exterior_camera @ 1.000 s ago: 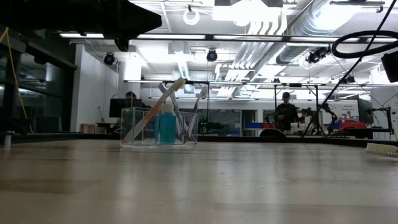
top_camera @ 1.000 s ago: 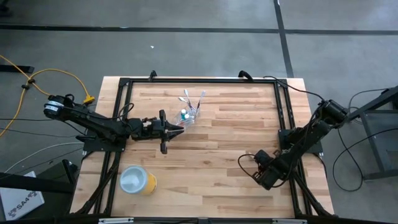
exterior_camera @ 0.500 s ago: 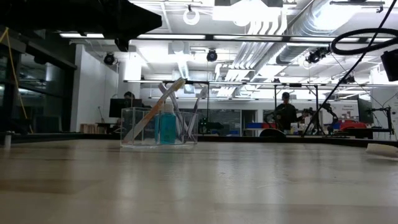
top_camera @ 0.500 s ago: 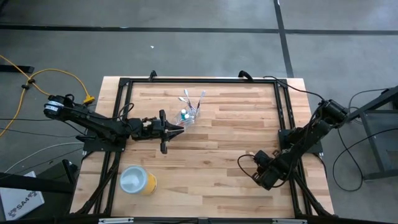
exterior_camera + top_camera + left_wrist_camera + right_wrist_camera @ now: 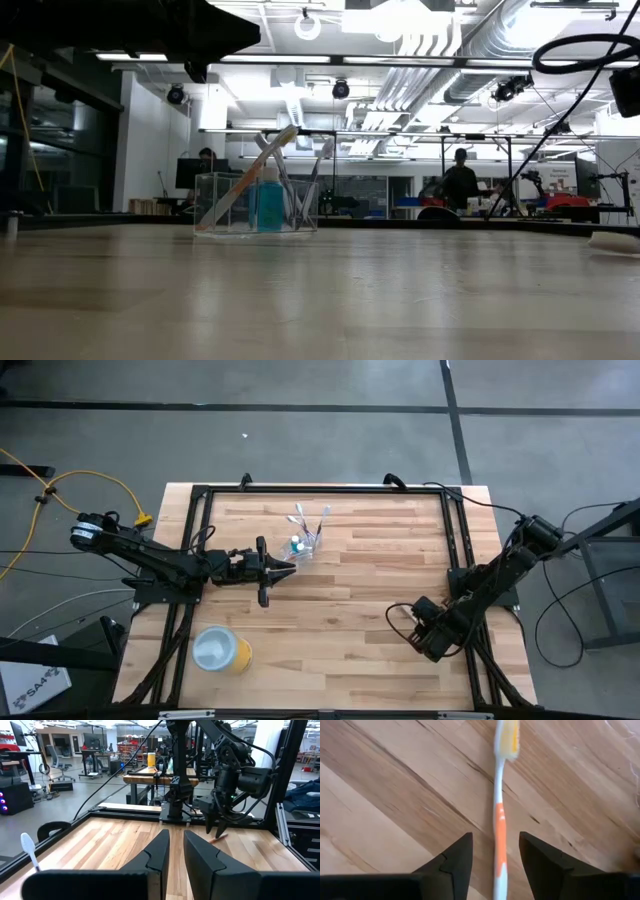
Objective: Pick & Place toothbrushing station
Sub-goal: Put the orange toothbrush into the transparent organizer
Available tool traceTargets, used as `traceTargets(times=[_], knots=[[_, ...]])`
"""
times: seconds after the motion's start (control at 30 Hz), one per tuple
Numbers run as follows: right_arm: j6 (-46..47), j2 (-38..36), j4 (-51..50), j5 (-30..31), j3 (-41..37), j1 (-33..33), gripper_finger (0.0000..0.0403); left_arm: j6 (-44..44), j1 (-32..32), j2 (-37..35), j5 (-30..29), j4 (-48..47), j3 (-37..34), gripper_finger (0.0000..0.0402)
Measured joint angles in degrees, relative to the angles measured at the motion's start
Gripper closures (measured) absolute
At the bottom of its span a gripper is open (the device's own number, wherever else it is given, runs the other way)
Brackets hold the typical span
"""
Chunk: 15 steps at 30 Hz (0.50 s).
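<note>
The clear plastic cup stands on its base at the table's middle far part, holding several toothbrushes and a blue tube. My left gripper hovers level just left of the cup, its fingers a narrow gap apart with nothing between them. An orange-and-white toothbrush lies flat on the wood near the table's right edge. My right gripper points down over it, open, one finger on each side of the handle and clear of it.
A yellow cup with a pale top stands near the table's near left corner. A black frame rail runs round the tabletop. People stand in the room beyond the table. Bare wood lies between the two grippers.
</note>
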Motion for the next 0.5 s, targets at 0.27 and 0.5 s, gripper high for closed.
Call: traceTargets(times=[0.27,0.5], knots=[[0.8,0.0,0.2,0.0,0.0,0.0,0.025,0.0,0.0,0.0,-0.1,0.0,0.0,0.0348],[1.2,2.7,1.3,-0.3,0.0,0.2,0.025,0.0,0.0,0.0,-0.1,0.0,0.0,0.0348]])
